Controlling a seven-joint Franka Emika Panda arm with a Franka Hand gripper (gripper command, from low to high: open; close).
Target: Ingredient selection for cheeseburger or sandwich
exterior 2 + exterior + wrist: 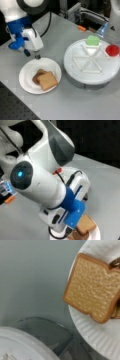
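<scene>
So the sandwich stack (45, 79) is sitting on the white paper plate (26, 81) toward a front view's left and bottom — a tan toast square (47, 80) on top, sitting a bit askew, with a darker brown piece (38, 74) poking out from under it on the left side. In the wrist view the top toast (93, 288) fills the upper right, lying flat on the ridged plate (92, 337), and a sliver of something dark shows at its right edge; can't tell what's layered underneath beyond that. The gripper (37, 55) hangs high above the table, well clear of the stack, and nothing is in it as far as I can see — whether the fingers are spread or closed I honestly can't tell. On the right in a front view there's the round white divided tray (75, 56), with a green leafy piece (92, 40) and a red disc (112, 50) in compartments at its far edge. Everything sits on the grey tabletop (75, 105). In a front view the arm (42, 182) blocks most of the scene, with only the toast (85, 225) peeking out at the bottom.
</scene>
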